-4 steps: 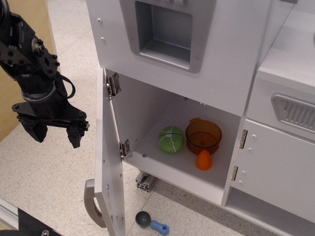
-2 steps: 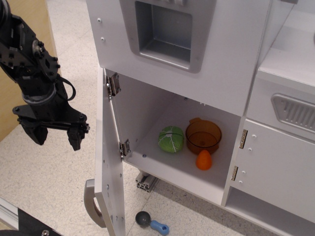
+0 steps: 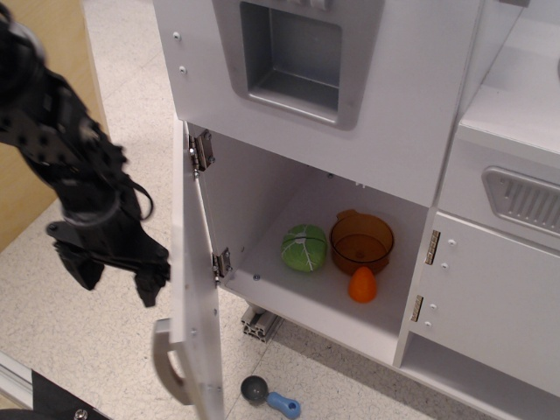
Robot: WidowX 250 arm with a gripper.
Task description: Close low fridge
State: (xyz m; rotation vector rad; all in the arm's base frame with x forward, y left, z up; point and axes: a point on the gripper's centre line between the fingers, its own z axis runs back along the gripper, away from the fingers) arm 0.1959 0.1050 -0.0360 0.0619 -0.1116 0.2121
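- Claw (image 3: 120,278) released, fingers spread, holding nothing.
- Fridge (image 3: 306,254) wide open; door (image 3: 194,297) just right of claw, edge-on, grey handle (image 3: 164,359) below claw.
- Inside, further right: green ball (image 3: 304,248), orange bowl (image 3: 360,241), orange egg (image 3: 362,284).

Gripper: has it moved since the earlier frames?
Yes. The gripper has dropped lower and shifted right, toward the open fridge door; its right finger now sits just beside the door's outer face, above the handle.
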